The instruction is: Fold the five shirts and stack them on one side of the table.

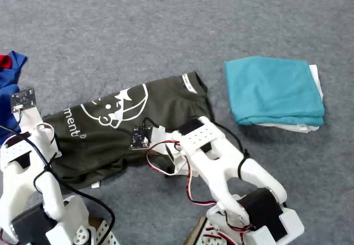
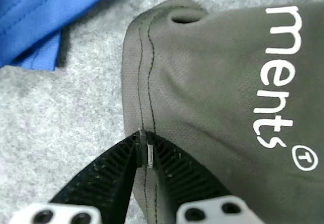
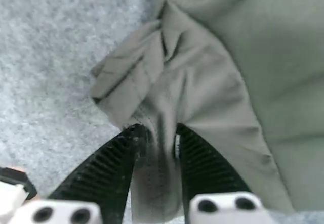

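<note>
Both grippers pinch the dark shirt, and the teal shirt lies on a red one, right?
No: the high view shows the teal shirt on a white shirt, not red. Only the right gripper has the dark shirt between its fingers.

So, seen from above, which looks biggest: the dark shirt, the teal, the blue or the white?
1. dark shirt, spread out, clearly largest.
2. teal shirt, folded.
3. blue shirt, cut off at the picture's edge.
4. white shirt, a sliver under the teal one.
The last two are partly hidden; only visible parts ranked.
</note>
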